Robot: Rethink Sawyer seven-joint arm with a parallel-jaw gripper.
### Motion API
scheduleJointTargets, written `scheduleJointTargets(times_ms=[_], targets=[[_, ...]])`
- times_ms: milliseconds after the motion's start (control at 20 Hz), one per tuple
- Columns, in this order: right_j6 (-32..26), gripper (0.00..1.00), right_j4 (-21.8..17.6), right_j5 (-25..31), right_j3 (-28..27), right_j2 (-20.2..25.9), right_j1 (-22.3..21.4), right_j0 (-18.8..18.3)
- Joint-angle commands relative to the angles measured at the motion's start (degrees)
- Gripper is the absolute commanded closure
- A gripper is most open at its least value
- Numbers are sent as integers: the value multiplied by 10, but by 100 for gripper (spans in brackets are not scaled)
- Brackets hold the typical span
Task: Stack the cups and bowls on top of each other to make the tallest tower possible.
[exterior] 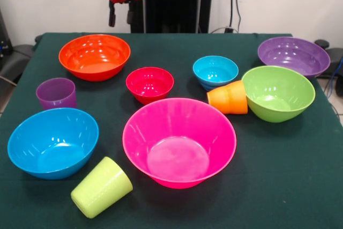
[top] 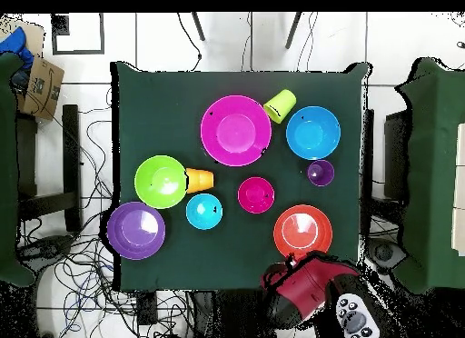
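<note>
My gripper (exterior: pixel 121 17) hangs open and empty above the table's far edge, behind the large orange bowl (exterior: pixel 94 56). The big pink bowl (exterior: pixel 179 141) stands front centre, with the small red bowl (exterior: pixel 149 84) behind it. The ridged light blue bowl (exterior: pixel 215 72) touches the orange cup (exterior: pixel 228 98), which lies on its side against the lime green bowl (exterior: pixel 277 93). The purple bowl (exterior: pixel 293 56) is far right and the large blue bowl (exterior: pixel 52 142) front left. The purple cup (exterior: pixel 56 93) stands upright. The lime green cup (exterior: pixel 102 187) lies on its side. Every bowl stands singly except the light blue one, which sits in another blue bowl.
The arm's red body (top: pixel 304 293) hangs over the table's edge beside the orange bowl (top: pixel 302 232) in the overhead view. The green table cloth (exterior: pixel 289 186) ends close behind the purple bowl. Cables and a cardboard box (top: pixel 41 84) lie on the floor around the table.
</note>
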Motion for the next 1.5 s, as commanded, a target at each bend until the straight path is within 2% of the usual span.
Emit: scheduleJointTargets(times_ms=[50,500,900,1500], targets=[[83,0,-16,-45,-64,-16,30,28],[73,0,-7,-65,-73,-38,44,37],[58,0,8,-65,-71,-37,42,34],[64,0,0,-86,-94,-44,84,30]])
